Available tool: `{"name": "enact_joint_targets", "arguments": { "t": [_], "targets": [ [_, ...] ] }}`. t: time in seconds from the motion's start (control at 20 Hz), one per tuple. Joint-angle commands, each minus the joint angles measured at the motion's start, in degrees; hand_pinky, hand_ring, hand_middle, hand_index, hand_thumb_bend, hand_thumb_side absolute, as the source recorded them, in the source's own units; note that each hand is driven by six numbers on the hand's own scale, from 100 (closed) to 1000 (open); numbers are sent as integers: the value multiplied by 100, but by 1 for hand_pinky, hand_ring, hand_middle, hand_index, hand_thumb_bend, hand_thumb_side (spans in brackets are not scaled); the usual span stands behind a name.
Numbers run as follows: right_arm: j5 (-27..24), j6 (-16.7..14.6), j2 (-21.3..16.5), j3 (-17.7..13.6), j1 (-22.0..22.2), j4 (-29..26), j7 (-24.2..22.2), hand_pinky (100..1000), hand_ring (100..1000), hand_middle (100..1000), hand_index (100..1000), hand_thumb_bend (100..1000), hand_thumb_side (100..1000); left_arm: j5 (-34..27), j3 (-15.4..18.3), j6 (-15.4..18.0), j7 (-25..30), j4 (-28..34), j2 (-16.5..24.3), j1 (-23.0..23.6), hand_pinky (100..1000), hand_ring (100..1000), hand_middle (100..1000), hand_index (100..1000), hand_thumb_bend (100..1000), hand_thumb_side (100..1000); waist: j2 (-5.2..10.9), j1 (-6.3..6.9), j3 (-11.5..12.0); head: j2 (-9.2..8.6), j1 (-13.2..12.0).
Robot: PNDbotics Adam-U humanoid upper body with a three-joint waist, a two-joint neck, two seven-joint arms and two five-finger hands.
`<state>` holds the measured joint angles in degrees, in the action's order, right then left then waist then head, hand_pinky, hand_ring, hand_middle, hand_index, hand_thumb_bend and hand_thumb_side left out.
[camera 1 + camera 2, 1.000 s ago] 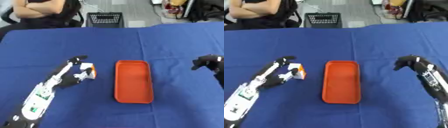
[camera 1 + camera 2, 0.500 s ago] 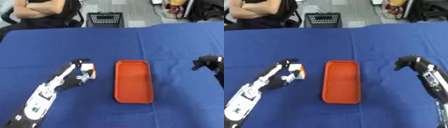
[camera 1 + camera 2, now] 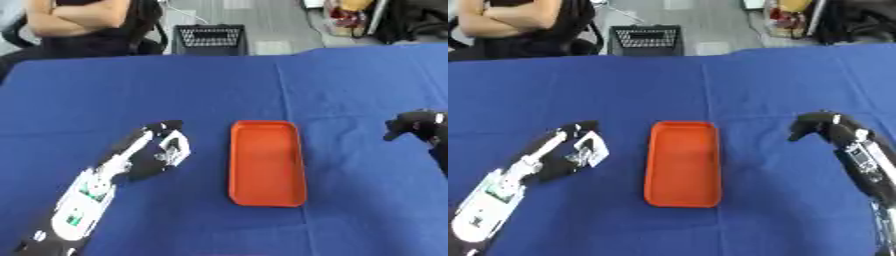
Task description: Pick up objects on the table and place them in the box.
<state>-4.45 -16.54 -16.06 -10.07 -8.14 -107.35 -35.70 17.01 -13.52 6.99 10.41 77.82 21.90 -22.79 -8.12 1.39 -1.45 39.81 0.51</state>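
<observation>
Since 1 s ago, left robot hand (image 3: 153, 155) covers white object (image 3: 588, 150).

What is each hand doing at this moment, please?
Left hand: fingers open around a small white object.
Right hand: fingers curled, holding nothing.

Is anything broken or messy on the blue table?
Nothing looks broken or spilled. The orange box lies flat and empty on the blue table. The left hand has its fingers open around a small white object. The right hand holds nothing.
</observation>
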Motion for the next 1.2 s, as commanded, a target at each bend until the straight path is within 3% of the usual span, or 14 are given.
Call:
{"name": "enact_joint_targets", "arguments": {
  "t": [0.05,0.45,0.75,0.9,1.2],
  "targets": [
    [-29,-9,-44,-8,-26,-56,-7,854,631,656,807,100,942,47,25,-57,-36,53,79,-78,922,694,770,930,100,429,62,-5,-5,-26,-20],
    [-32,-7,-42,-7,-27,-57,-8,854,630,656,807,100,941,49,14,-89,-8,72,79,-71,910,680,762,925,100,419,62,-6,-5,-30,-25],
    [-32,-6,-41,-7,-28,-54,-8,854,630,656,807,100,941,-1,20,-46,79,151,93,-54,957,750,815,958,100,525,61,-6,-8,-30,-28],
    [-31,-4,-40,-6,-28,-53,-11,854,630,656,807,100,942,-15,59,3,221,228,122,-37,964,760,825,964,317,595,62,-3,-7,-34,-24],
    [-30,-4,-40,-5,-30,-51,-12,854,630,656,807,100,942,-31,114,35,251,284,128,-16,967,764,827,965,366,614,61,-5,-7,-37,-25]
  ]
}}
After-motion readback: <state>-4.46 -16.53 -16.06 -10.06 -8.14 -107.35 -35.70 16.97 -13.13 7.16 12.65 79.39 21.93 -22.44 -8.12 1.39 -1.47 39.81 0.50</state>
